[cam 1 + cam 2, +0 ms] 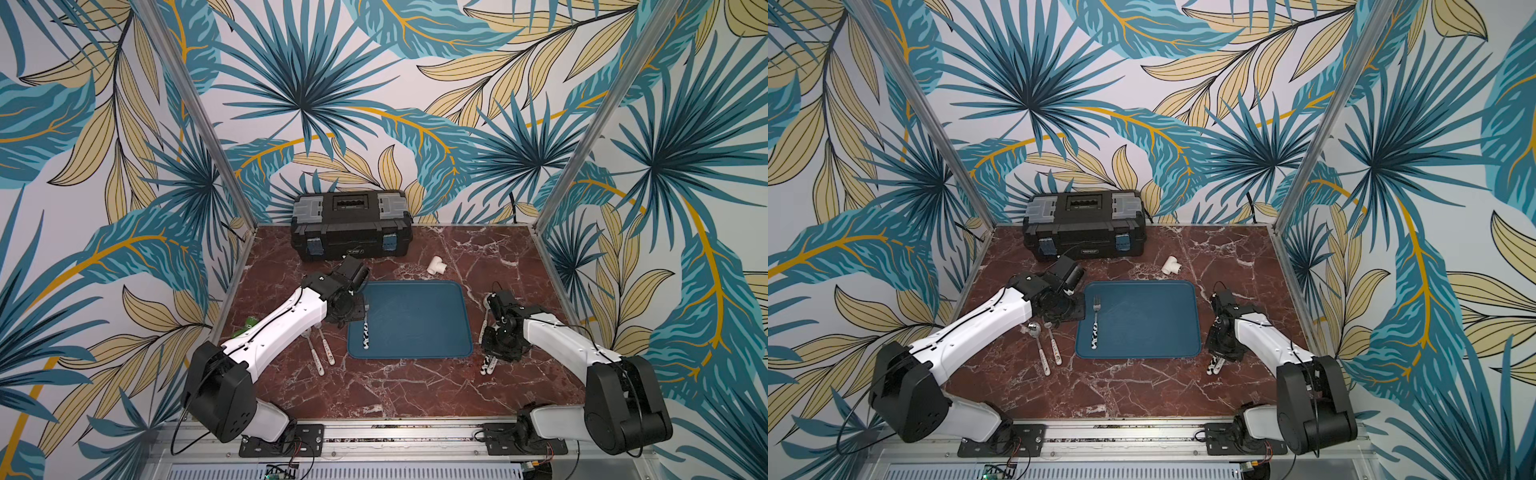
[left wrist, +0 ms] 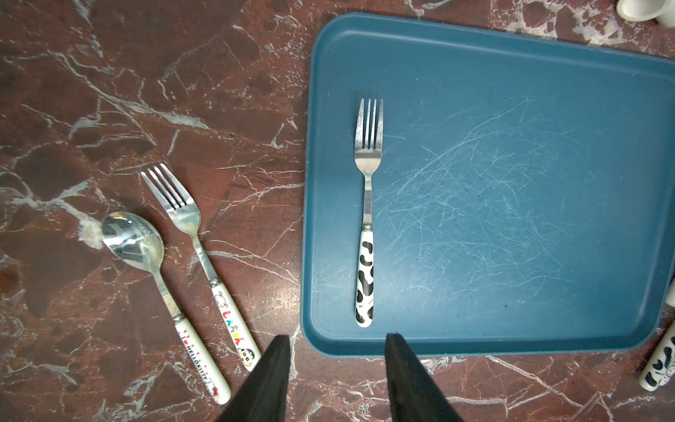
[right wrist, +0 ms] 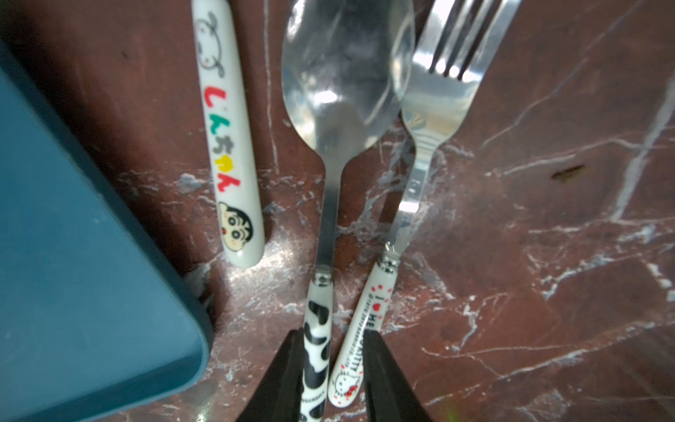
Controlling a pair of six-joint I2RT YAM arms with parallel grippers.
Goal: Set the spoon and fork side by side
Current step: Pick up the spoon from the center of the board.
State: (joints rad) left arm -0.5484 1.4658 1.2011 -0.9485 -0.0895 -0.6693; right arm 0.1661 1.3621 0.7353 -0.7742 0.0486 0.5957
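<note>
your left pincer [image 2: 338,335] hangs wide and empty over the desk [image 1: 415,390], at the near edge of the blue tray [image 1: 415,324]. the cow-print fork [image 2: 367,219] lies alone on the tray's left part. right of the tray, your right pincer [image 3: 332,331] is part open, over the handles of the cow-print spoon [image 3: 339,91] and a hello kitty fork [image 3: 434,109] together.

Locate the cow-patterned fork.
In both top views the cow-patterned fork lies on the blue tray, near its left edge; a spoon and another fork lie further left.
</note>
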